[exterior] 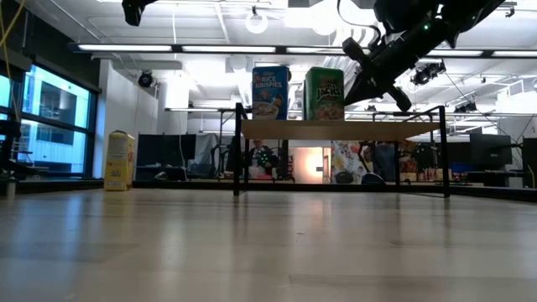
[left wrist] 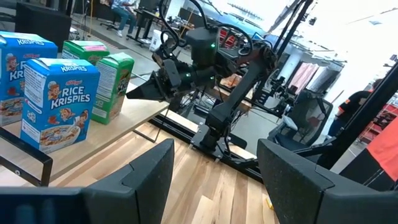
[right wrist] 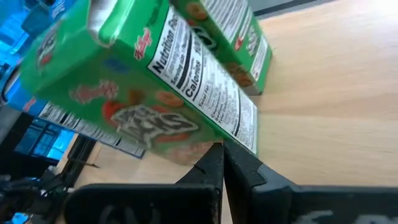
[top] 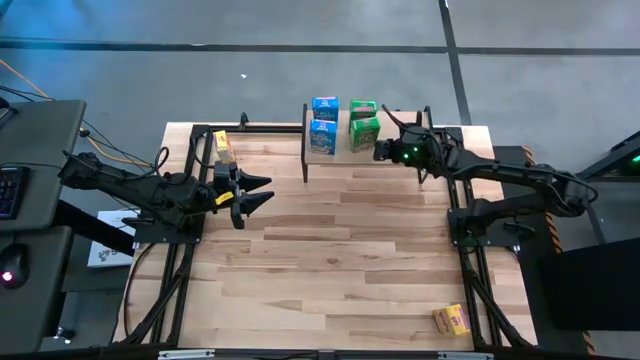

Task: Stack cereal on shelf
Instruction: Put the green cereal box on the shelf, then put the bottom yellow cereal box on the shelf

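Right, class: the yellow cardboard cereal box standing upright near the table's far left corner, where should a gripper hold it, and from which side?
Probably its upper half, across the two narrow sides, coming down from above. The yellow cardboard cereal box stands upright and alone, taller than wide, so its top is exposed, and the open left gripper is nearest.

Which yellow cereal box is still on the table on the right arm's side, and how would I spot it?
Start at the shelf at the table's far edge, then go to the opposite near edge, right corner, beside the right arm's base frame. The yellow box lies there flat and skewed, alone on the planks. The other yellow box sits at the far left, near the left gripper.
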Controlling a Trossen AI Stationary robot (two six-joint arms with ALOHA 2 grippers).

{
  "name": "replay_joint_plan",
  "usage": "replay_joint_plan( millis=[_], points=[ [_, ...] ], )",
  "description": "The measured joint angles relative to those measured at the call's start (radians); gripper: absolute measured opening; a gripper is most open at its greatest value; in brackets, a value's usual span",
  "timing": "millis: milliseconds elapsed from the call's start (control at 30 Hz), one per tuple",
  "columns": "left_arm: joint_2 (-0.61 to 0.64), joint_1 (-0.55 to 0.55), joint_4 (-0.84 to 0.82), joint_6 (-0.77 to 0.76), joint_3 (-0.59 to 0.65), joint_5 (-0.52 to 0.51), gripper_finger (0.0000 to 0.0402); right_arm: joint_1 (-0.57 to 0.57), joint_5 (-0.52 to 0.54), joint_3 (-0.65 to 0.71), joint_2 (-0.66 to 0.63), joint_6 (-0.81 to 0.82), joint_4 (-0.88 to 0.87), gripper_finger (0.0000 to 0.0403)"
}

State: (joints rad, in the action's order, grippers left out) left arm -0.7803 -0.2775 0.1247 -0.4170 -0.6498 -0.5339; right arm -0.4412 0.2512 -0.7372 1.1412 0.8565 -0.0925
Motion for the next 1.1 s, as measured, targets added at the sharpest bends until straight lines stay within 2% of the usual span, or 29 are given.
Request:
replay_joint_plan(
  millis=[133, 267, 433, 667, 900, 1000, 1100],
  points=[
    [0.000, 0.000, 0.000, -0.001, 0.000, 0.000, 0.0220, -0.013, -0.054, 0.000, -0.004, -0.028, -0.006, 0.0000],
    [0.000, 0.000, 0.000, -0.001, 0.000, 0.000, 0.0220, -0.013, -0.118, 0.000, -0.052, -0.079, -0.103, 0.0000],
    [0.000, 0.000, 0.000, -0.002, 0.000, 0.000, 0.0220, -0.004, -0.123, 0.000, -0.198, -0.132, -0.287, 0.0000],
    [0.000, 0.000, 0.000, -0.002, 0.000, -0.001, 0.0220, 0.059, -0.243, -0.002, -0.398, -0.140, -0.321, 0.0000],
    [0.000, 0.000, 0.000, -0.002, 0.000, -0.002, 0.0220, 0.120, -0.257, -0.002, -0.440, -0.090, -0.229, 0.0000],
    [0.000, 0.000, 0.000, -0.026, 0.000, -0.002, 0.0220, 0.147, -0.269, -0.002, -0.410, -0.027, -0.065, 0.0003],
    [0.000, 0.000, 0.000, -0.036, 0.000, -0.002, 0.0220, 0.171, -0.288, -0.002, -0.364, -0.026, 0.101, 0.0028]
  ],
)
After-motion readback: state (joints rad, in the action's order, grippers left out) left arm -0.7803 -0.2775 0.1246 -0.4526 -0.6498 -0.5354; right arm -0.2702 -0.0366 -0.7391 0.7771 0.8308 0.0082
